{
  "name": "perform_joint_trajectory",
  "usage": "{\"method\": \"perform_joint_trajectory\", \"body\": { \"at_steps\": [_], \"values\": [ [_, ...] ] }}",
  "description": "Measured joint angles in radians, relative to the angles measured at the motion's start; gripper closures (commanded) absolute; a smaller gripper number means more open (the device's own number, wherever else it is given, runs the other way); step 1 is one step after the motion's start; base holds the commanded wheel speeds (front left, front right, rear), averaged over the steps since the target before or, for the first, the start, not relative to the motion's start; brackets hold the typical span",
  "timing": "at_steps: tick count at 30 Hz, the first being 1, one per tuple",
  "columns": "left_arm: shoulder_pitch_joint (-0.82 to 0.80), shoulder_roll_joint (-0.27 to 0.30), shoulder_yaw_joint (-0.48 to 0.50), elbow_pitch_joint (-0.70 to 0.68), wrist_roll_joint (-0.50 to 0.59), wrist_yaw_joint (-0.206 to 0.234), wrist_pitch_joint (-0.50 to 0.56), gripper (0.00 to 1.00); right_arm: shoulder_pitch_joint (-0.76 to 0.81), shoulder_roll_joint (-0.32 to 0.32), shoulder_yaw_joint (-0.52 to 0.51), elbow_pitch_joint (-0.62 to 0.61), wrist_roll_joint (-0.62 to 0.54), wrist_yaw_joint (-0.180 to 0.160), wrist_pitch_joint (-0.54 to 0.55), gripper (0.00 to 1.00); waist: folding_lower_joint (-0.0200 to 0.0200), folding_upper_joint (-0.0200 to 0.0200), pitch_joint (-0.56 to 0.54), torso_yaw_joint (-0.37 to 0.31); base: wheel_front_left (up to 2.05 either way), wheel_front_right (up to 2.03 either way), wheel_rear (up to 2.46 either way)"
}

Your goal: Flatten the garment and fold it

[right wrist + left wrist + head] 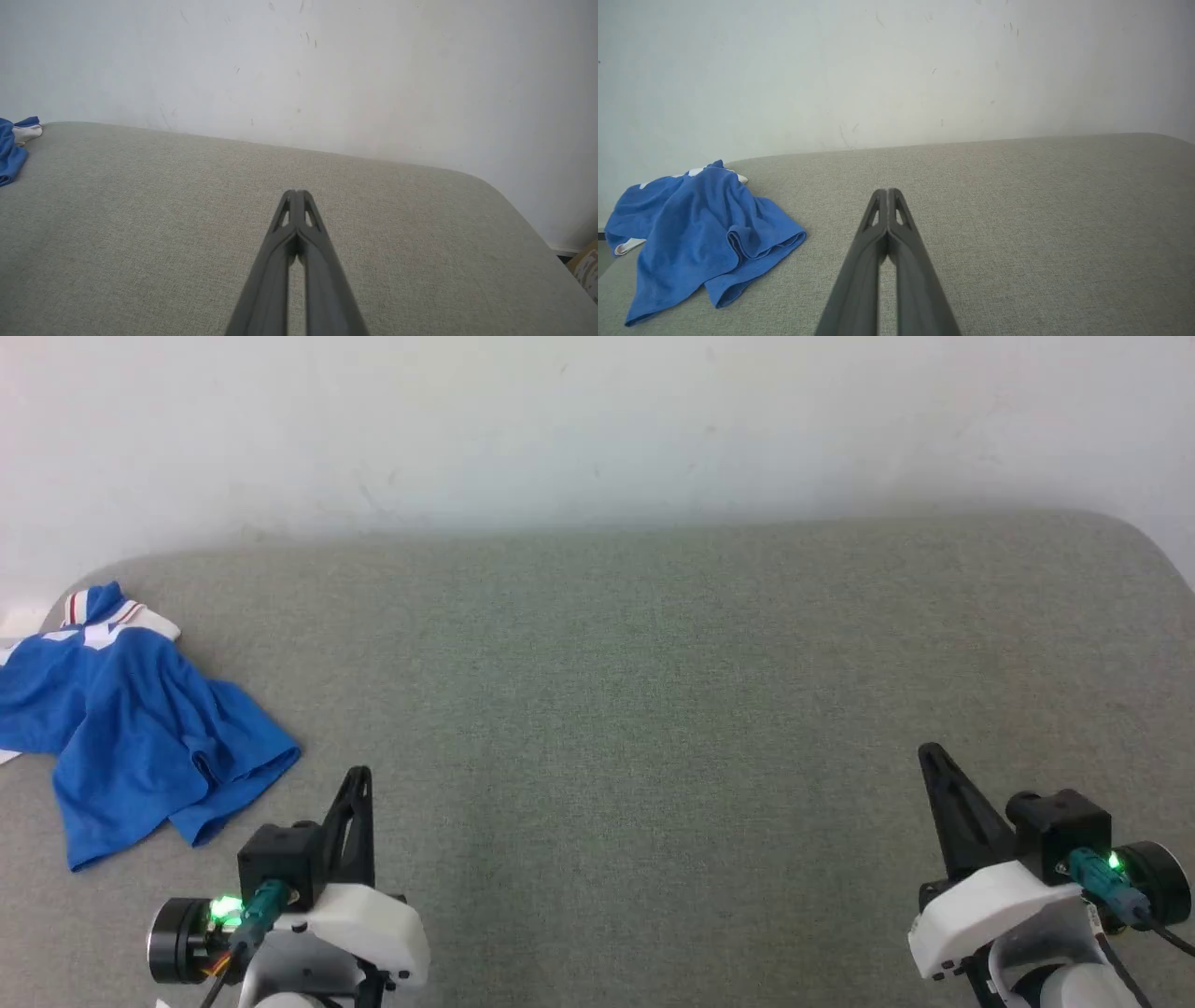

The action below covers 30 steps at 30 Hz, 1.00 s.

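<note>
The garment point(131, 728) is a royal-blue jersey with white and red-striped trim, lying crumpled in a heap at the far left of the grey fabric surface point(653, 709). In the left wrist view the garment point(696, 238) lies to the left of my fingers, apart from them. My left gripper point(359, 777) is shut and empty, a short way right of the heap's near corner. My right gripper point(929, 754) is shut and empty too, far off at the lower right. A blue edge of the garment point(9, 151) peeks in at the left border of the right wrist view.
A pale wall point(597, 429) rises behind the surface's back edge. The surface has rounded corners, one at the back right point(490, 186). Beyond that corner a bit of floor and a brownish object point(586, 266) show.
</note>
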Motion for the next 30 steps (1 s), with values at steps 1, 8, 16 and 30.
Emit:
{"method": "perform_joint_trajectory", "body": {
  "at_steps": [1,8,16,30],
  "values": [
    [0.000,0.000,0.000,0.000,0.000,0.000,0.000,1.00,0.000,0.000,0.000,0.000,0.000,0.000,0.000,1.00,0.0000,0.0000,0.000,0.000,0.00,0.00,0.00],
    [0.000,0.000,0.000,0.000,0.000,0.000,0.000,1.00,0.000,0.000,0.000,0.000,0.000,0.000,0.000,1.00,0.0000,0.0000,0.000,0.000,0.00,0.00,0.00],
    [0.000,0.000,0.000,0.000,0.000,0.000,0.000,1.00,0.000,0.000,0.000,0.000,0.000,0.000,0.000,1.00,0.0000,0.0000,0.000,0.000,0.00,0.00,0.00],
    [0.001,0.000,-0.001,-0.004,-0.004,0.001,-0.011,0.00,0.000,-0.001,-0.022,0.008,0.010,0.000,-0.011,0.00,0.0000,0.0000,0.003,0.001,0.00,0.00,0.00]
  ]
}}
